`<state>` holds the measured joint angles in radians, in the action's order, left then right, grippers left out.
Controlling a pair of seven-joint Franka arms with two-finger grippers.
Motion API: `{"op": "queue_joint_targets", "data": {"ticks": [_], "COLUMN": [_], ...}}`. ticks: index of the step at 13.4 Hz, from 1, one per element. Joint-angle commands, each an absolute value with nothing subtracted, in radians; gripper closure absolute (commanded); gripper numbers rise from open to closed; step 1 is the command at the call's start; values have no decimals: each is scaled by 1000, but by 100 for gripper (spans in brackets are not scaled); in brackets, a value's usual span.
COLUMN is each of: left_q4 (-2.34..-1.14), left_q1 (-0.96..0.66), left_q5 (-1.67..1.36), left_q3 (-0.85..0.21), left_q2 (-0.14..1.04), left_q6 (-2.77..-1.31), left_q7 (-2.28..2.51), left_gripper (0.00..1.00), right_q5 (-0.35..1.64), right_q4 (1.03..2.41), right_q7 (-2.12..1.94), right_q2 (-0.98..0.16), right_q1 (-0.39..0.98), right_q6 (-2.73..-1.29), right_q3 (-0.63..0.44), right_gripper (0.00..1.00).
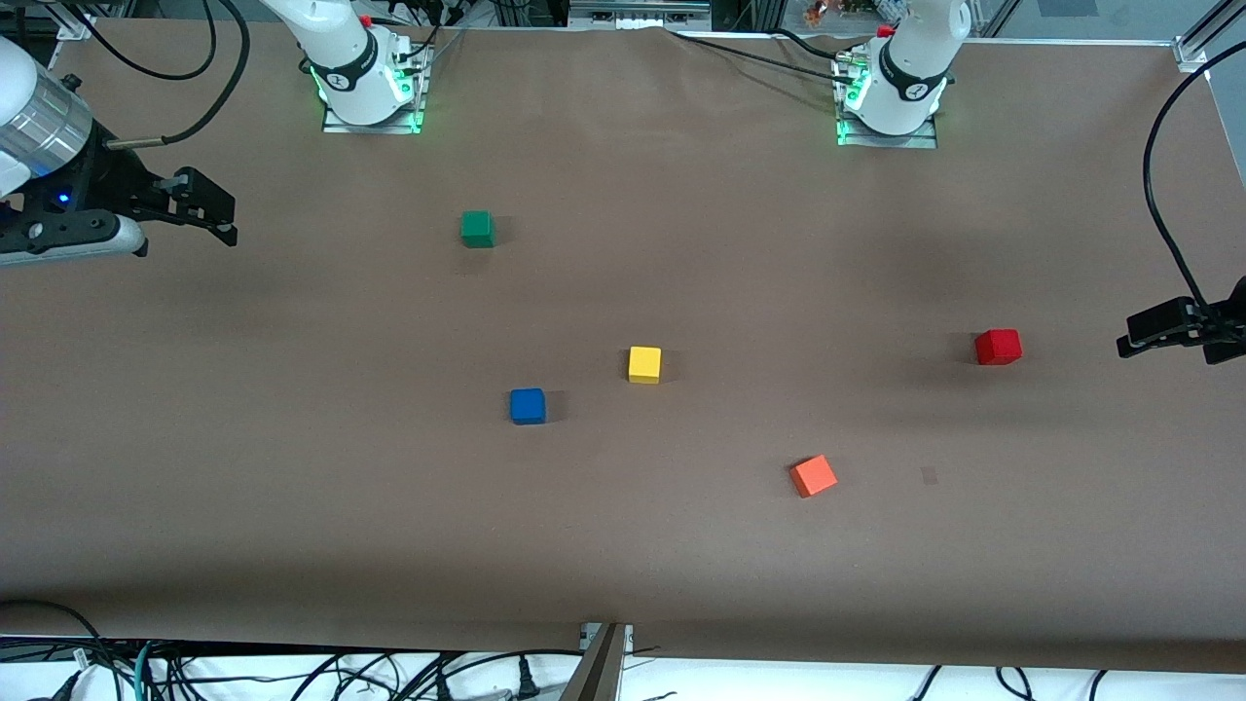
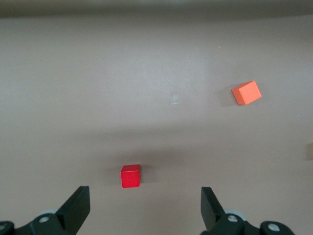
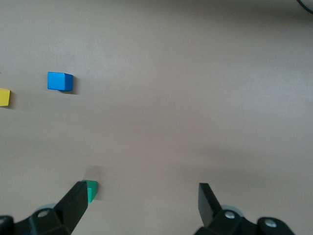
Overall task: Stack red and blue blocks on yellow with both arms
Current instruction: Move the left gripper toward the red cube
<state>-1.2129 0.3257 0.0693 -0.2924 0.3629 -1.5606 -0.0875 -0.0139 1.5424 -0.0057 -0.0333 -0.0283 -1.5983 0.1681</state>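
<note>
The yellow cube [image 1: 644, 364] sits mid-table. The blue cube [image 1: 528, 406] lies beside it, slightly nearer the front camera, toward the right arm's end; it also shows in the right wrist view [image 3: 60, 81], with the yellow cube [image 3: 4, 97] at the frame edge. The red cube [image 1: 998, 347] lies toward the left arm's end and shows in the left wrist view [image 2: 130, 176]. My left gripper [image 1: 1158, 329] is open and empty, up in the air at the table's end beside the red cube [image 2: 145, 208]. My right gripper [image 1: 209, 209] is open and empty at the other end [image 3: 142, 205].
An orange cube [image 1: 813, 476] lies nearer the front camera than the yellow cube, also in the left wrist view [image 2: 246, 92]. A green cube [image 1: 477, 229] lies near the right arm's base, also in the right wrist view [image 3: 91, 190]. Brown table surface [image 1: 623, 545].
</note>
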Motion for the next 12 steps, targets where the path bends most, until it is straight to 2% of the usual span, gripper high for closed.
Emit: {"op": "queue_joint_targets", "data": {"ticks": [1, 5, 8, 11, 12], "left_q4": [-1184, -1193, -1262, -1302, -1337], "left_q1": [319, 328, 377, 402, 420], "left_q5": [94, 91, 78, 89, 87], "left_q3": [-292, -285, -284, -281, -282], "left_q2": [374, 374, 385, 463, 485], "left_q6": [-1519, -1517, -1509, -1545, -1596], "left_q7": [-94, -98, -112, -110, -109], "left_gripper": [0, 0, 0, 0, 0], "right_q5": [-29, -29, -29, -22, -20], "right_q4": [1509, 1509, 1512, 1511, 1511], "right_q7": [-9, -8, -9, -5, -6], "right_q2": [-48, -48, -48, -51, -51], "right_q1": [-37, -37, -41, -48, -51], "right_q6": [-1574, -1574, -1560, -1525, -1525], "right_q3": [179, 179, 179, 176, 176], "right_gripper": [0, 0, 0, 0, 0]}}
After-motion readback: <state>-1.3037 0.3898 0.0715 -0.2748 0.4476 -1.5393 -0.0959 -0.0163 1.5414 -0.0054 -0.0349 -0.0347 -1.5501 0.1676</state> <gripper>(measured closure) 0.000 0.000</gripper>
